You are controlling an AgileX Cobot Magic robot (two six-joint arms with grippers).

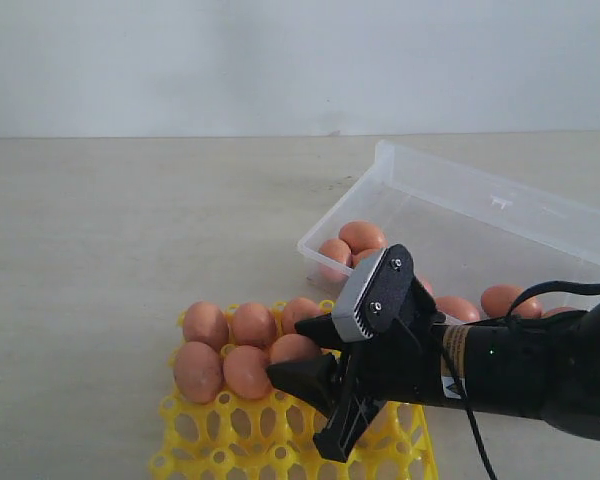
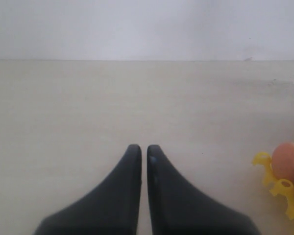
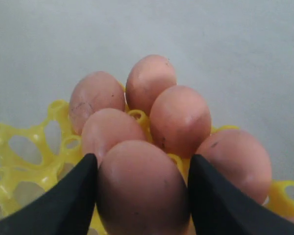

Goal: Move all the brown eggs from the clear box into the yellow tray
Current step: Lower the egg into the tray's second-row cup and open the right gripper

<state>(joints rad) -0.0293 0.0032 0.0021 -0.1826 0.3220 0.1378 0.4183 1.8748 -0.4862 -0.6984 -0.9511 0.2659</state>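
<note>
A smooth reddish-brown egg (image 3: 142,188) is clamped in the right gripper (image 3: 142,157), just over the bright yellow plastic egg tray (image 3: 36,165) with five seated eggs (image 3: 179,120) close ahead of its jaws; a skewed release could crack it against them.

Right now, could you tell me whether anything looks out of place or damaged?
Nothing stands out: brown eggs sit in cups of the yellow tray, others lie in the clear box, and no crack or spill shows.
</note>
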